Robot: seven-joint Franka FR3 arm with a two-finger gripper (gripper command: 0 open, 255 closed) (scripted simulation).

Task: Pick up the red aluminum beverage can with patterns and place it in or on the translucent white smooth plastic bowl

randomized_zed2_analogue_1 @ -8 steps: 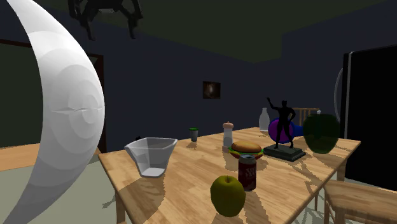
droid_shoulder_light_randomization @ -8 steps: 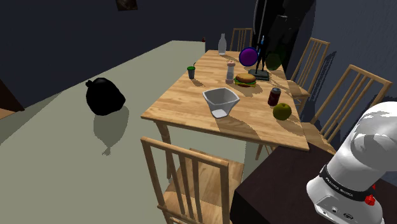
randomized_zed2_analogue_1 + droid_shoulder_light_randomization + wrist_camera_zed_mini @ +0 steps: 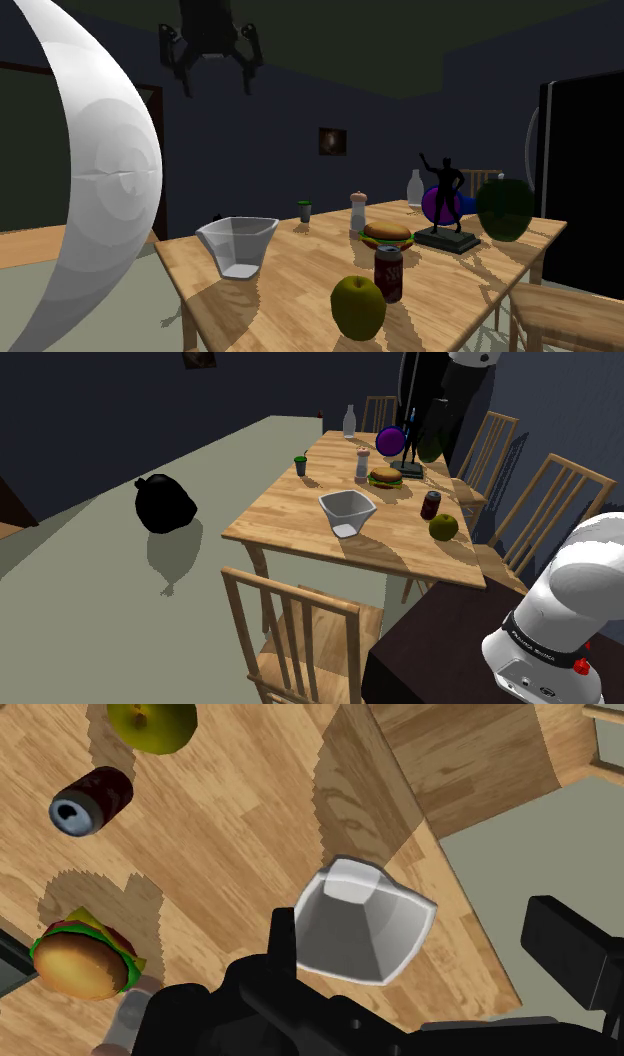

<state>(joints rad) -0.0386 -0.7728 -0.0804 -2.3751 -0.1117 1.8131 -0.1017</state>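
Shoulder view: wood table (image 3: 288, 504) w/ the bowl (image 3: 347, 512) upright near the middle of its near side, pale grey-white. The can (image 3: 431, 504), dark red, stands upright on the table to the view's right of the bowl and apart from it. An apple (image 3: 443, 528) is just beside the can, and a burger (image 3: 386, 477) is near it on the far side. My arm (image 3: 565, 602) comes up from the lower right. A chair (image 3: 300, 637) stands at the table's near edge.

Second exterior view: my hand (image 3: 217, 90) hangs high over the table, well above everything. Its fingers (image 3: 186, 78) are spread apart w/ nothing btwn them. The bowl (image 3: 238, 245) is roughly below the hand. The can (image 3: 389, 272) is further to the view's right, btwn the apple (image 3: 359, 306) in front and the burger (image 3: 387, 235) behind, close to the apple.

Wrist view: looking down past my spread fingers (image 3: 282, 939), the bowl (image 3: 360, 924) shows from above btwn them, closer to one finger and touched by neither. The can (image 3: 92, 801) shows its top, well off to the side of the bowl. It sits on the table btwn the apple (image 3: 152, 722) and the burger (image 3: 82, 962), apart from both.
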